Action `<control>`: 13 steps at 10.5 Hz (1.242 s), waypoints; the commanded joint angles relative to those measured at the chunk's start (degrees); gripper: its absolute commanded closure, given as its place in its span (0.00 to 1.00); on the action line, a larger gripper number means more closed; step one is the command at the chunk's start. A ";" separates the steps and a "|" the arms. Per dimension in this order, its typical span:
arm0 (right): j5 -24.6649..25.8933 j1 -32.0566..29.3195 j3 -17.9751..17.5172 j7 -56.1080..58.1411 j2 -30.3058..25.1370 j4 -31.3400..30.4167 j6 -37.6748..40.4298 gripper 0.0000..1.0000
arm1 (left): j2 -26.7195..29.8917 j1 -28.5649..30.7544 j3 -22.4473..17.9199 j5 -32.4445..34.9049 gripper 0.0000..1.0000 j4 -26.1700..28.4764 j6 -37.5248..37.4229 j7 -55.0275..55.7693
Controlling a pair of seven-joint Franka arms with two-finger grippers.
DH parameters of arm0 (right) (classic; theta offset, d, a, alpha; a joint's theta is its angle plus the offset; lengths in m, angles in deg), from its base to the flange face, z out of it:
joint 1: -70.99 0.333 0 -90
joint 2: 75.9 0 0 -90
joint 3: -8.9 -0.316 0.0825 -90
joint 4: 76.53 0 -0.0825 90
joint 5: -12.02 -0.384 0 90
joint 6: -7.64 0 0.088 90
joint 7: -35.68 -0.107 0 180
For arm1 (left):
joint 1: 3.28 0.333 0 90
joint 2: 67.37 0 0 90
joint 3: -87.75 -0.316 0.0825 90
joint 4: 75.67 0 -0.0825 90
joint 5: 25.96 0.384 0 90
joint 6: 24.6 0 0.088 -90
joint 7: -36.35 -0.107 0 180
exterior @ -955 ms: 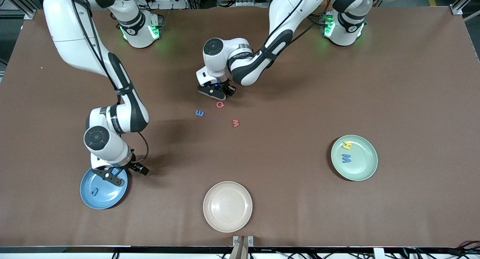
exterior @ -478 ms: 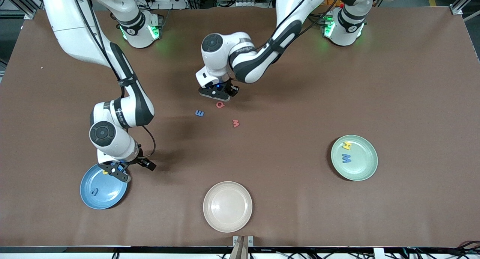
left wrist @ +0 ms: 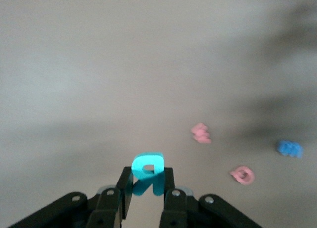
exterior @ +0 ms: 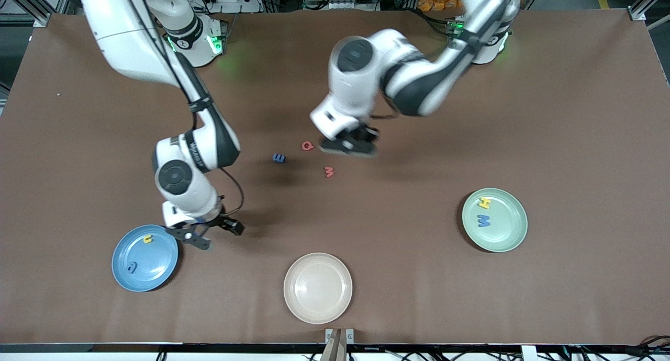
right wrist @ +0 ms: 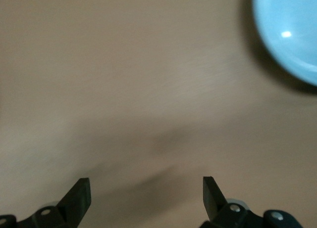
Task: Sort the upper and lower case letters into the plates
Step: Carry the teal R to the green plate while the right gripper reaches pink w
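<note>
My left gripper (exterior: 349, 145) hangs over the table's middle, shut on a teal letter (left wrist: 147, 164) that stands upright between its fingers (left wrist: 170, 181). A red letter (exterior: 307, 146), a blue letter (exterior: 279, 158) and a second red letter (exterior: 328, 171) lie on the cloth beside it. The blue plate (exterior: 157, 269) holds a yellow letter (exterior: 148, 239) and a pale blue one (exterior: 131, 267). Just off that plate's rim, my right gripper (exterior: 197, 239) stands open and empty (right wrist: 144, 188). The mint green plate (exterior: 505, 230) carries a yellow letter (exterior: 485, 202) and a blue letter (exterior: 483, 221).
A beige plate (exterior: 317, 288) sits near the table's front edge, between the two other plates. Brown cloth covers the whole table. Both arms reach in from their bases along the top of the front view.
My left gripper has risen with the teal letter and swung toward the left arm's end. My right gripper has drawn off the blue plate, where the yellow letter now shows.
</note>
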 commanded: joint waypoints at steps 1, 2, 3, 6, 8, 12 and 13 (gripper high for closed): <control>0.06 5.76 0.04 1.06 5.38 6.00 0.12 0.00 | 1.00 11.22 1.21 -1.40 1.00 2.80 -1.99 -9.32; -0.20 9.44 0.04 0.97 5.83 6.10 0.20 0.00 | 0.65 15.71 1.12 -1.31 1.00 3.41 -2.08 -13.99; -0.47 12.26 -0.04 1.06 5.92 5.67 0.29 0.00 | -0.14 19.24 0.86 -1.31 1.00 3.41 -2.09 -17.95; -0.38 21.84 -0.40 1.32 7.85 5.22 0.82 0.00 | -2.43 21.30 -5.44 0.44 1.00 3.41 -1.82 -21.15; -0.47 26.94 -0.48 3.69 7.85 4.52 1.26 0.00 | -3.65 20.50 -9.77 0.45 1.00 2.98 -1.30 -21.24; -0.47 28.47 -1.89 12.02 7.24 4.78 4.69 0.00 | -6.03 20.50 -14.51 0.45 0.61 2.80 2.39 -21.33; -0.47 27.59 -1.89 15.26 7.24 4.61 4.69 0.00 | -5.86 20.41 -14.79 0.53 0.01 2.80 2.40 -21.42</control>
